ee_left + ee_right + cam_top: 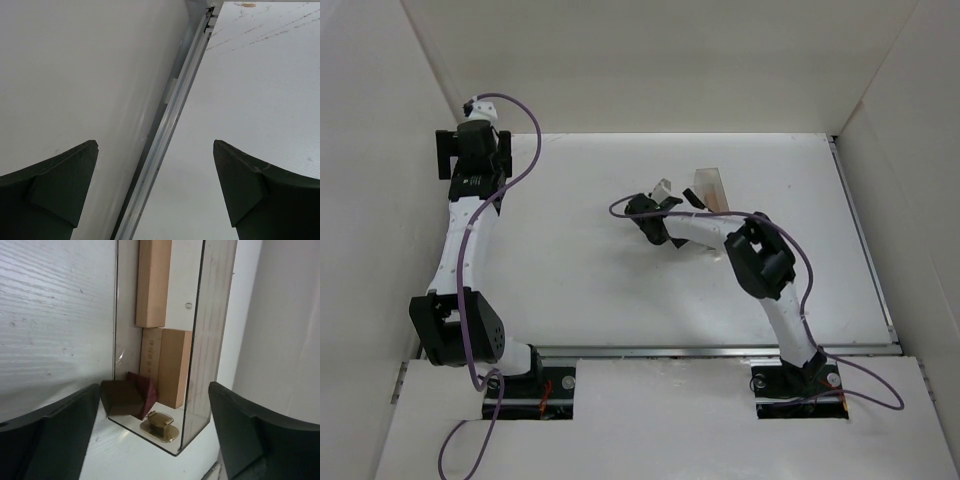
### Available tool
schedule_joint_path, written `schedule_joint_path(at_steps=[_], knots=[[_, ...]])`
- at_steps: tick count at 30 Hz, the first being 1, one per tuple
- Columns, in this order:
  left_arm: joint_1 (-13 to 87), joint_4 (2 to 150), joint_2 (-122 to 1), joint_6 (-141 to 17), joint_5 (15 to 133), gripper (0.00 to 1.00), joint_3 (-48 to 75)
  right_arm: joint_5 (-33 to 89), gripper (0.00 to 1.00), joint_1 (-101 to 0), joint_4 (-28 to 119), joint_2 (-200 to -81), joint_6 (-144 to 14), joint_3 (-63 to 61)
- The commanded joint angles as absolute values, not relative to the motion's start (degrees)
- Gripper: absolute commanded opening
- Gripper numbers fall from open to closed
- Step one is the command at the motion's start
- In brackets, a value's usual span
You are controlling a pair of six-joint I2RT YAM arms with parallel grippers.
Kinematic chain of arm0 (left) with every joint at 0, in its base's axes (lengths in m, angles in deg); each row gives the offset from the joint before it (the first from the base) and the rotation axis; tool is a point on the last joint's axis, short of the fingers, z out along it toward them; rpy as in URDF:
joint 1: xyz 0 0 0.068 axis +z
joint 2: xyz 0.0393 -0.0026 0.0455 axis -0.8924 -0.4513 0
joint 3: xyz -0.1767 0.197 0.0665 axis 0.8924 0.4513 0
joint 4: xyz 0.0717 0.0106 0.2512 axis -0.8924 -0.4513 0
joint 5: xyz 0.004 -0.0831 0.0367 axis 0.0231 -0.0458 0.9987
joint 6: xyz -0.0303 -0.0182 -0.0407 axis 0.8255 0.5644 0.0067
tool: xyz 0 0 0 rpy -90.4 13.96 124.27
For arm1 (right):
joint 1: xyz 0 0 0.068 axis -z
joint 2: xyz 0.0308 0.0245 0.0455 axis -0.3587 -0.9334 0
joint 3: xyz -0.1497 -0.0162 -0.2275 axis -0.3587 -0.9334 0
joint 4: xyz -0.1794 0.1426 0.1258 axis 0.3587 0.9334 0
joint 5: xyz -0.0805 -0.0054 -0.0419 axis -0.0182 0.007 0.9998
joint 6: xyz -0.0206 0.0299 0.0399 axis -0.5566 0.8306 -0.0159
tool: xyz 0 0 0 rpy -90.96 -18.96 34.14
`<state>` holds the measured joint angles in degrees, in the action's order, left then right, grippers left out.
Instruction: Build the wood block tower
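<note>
1. The right gripper (155, 390) is being held open and empty, facing the clear box (210, 315) near the far edge of the bench (570, 280).
2. Tan blocks (152, 280) and dark pieces (142, 390) are being housed inside the box; nothing is being stacked.
3. Unloading is being begun; the brass latch (160, 426) is possibly being required undone first.
4. The left gripper (155, 145) is being parked open at the far-left corner.

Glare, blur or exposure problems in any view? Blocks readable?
Top external: flat bright light, white table near washed out, soft shadows, clear plastic box contents too small to read. Left wrist: dark left fingers soft-edged, rail sharp. Right wrist: dimmer; box walls carry reflections, tan blocks inside readable, right fingers blurred.
</note>
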<state>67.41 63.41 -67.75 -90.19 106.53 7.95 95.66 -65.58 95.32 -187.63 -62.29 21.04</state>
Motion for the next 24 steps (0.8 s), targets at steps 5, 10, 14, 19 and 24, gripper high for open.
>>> schedule_joint_path(at_steps=[5,10,14,19,24], knots=[[67.3,65.5,-65.1,-90.3,107.7,1.0,8.4,78.9,1.0,-60.2,95.3,-175.2,-60.3,26.2],[67.3,65.5,-65.1,-90.3,107.7,1.0,9.0,57.7,1.0,-52.1,92.4,-170.3,-60.3,22.4],[67.3,65.5,-65.1,-90.3,107.7,1.0,9.5,48.3,1.0,-46.9,90.2,-169.6,-61.7,18.7],[67.3,64.4,-65.1,-89.7,107.7,1.0,9.5,43.6,1.0,-43.7,87.3,-169.1,-62.9,16.2],[67.3,64.4,-65.1,-89.2,107.7,1.0,9.5,37.9,1.0,-41.1,85.3,-169.6,-63.4,14.5]])
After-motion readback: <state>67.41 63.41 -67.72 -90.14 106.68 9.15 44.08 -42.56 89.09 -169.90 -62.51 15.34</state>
